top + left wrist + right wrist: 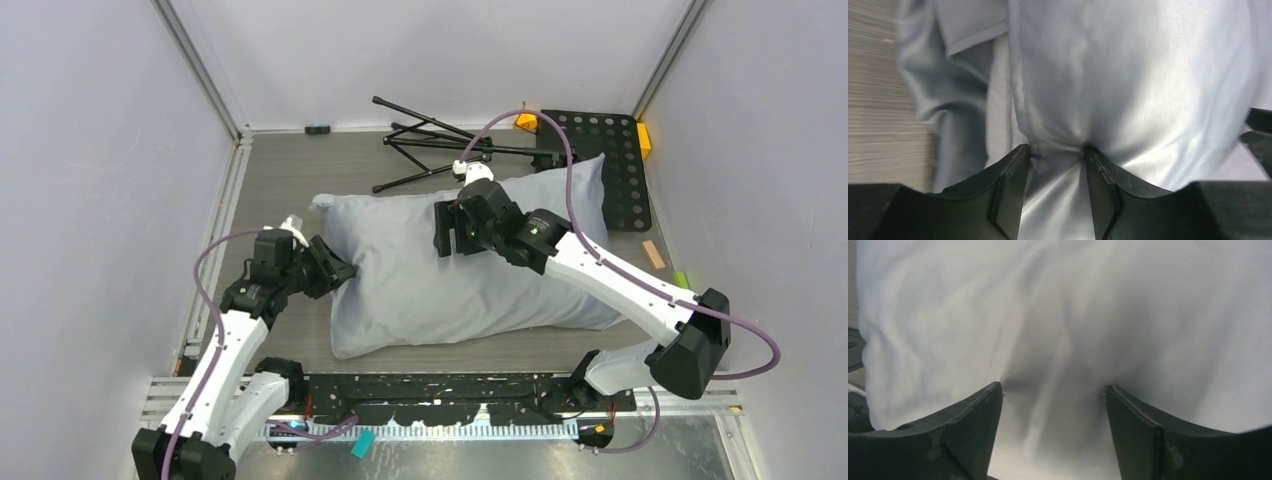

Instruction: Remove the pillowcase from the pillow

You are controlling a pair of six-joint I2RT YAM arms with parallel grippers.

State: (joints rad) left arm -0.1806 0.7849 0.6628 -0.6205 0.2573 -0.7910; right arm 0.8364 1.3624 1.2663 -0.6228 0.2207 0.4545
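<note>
The blue-grey pillowcase (pixel 440 285) covers the pillow and lies across the middle of the table. My left gripper (pixel 345 270) is at its left edge, half open and closing on a bunch of the pillowcase (pixel 1128 75), with folds drawn in between the fingertips (pixel 1018 155). A strip of the white pillow (pixel 998 110) shows inside the case's open end, beside a loose flap. My right gripper (pixel 445 240) rests on top of the pillow near its upper middle. Its jaws are open and the fingertips (pixel 993 392) press into the pillowcase (pixel 1073 305).
A folded black tripod stand (pixel 440 145) lies behind the pillow. A black perforated plate (pixel 605 165) with orange parts (pixel 527 121) sits at the back right, partly under the pillow's corner. Small tan (pixel 653 253) and green (pixel 681 279) pieces lie at the right. Walls enclose three sides.
</note>
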